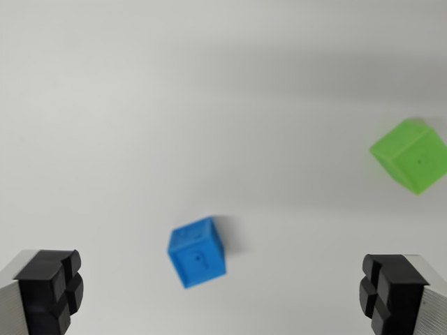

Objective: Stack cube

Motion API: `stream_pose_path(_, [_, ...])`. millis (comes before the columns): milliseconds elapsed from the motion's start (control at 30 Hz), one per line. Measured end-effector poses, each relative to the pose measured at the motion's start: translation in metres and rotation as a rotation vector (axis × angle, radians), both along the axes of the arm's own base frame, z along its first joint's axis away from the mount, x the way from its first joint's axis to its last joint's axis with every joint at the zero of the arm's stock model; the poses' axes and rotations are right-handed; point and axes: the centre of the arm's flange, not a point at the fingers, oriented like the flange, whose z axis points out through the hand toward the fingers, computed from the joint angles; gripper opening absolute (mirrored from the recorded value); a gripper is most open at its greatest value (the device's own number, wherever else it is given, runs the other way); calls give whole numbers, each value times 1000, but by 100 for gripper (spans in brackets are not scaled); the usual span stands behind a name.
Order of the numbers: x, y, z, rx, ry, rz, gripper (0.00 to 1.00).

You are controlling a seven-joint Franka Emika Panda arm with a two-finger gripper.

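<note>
So the blue cube (197, 252) sits on the plain white worktop (209, 105), low in the wrist view and a bit to the wrist view's left of centre. It's turned slightly, so its edges run at an angle to the frame rather than square with it, and it throws a soft shadow off to its right side. There's some faint mark on its front face, too blurry to read.

The green cube (411, 155) is well apart from it, up near the wrist view's right edge, also rotated, one corner pointing down. It looks a bit smeared.

Between the two cubes it's just bare worktop, and same all around the blue one, loads of free room on every side.

The gripper (223, 293) is spread wide: one black-padded finger (49, 289) in the bottom left corner, the other (391, 293) in the bottom right. Nothing is held between them. The blue cube lies between the fingers' lines, closer to the left one, touching neither.
</note>
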Motion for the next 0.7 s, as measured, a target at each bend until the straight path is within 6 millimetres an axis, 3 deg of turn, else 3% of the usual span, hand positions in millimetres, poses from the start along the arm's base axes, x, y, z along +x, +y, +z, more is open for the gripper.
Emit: stream_pose_path(700, [-3, -24, -25, 1, 4, 78, 100])
